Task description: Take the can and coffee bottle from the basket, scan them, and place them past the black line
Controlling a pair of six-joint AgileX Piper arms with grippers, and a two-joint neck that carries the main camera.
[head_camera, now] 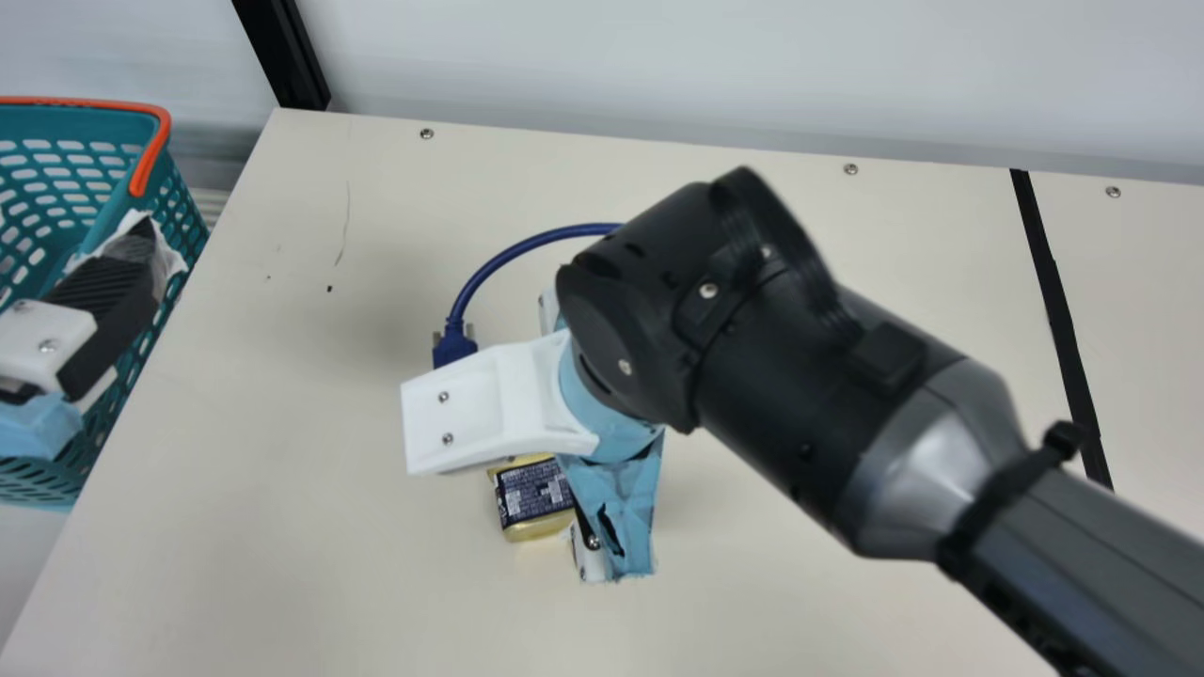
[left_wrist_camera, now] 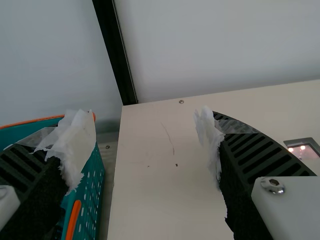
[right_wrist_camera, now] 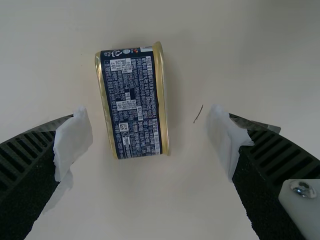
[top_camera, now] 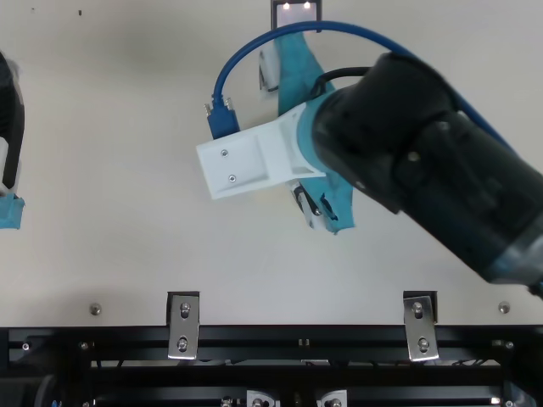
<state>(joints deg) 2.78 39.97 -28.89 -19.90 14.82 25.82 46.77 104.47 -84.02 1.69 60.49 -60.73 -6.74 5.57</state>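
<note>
Okay, looked like picking up the can (right_wrist_camera: 132, 102) for scanning; both arms' jaws gaped empty, so the right pair needed lowering around it.

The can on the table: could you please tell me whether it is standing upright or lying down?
Lying on its side: in the right wrist view, the can has its printed wall facing up between its two gold rims.
</note>
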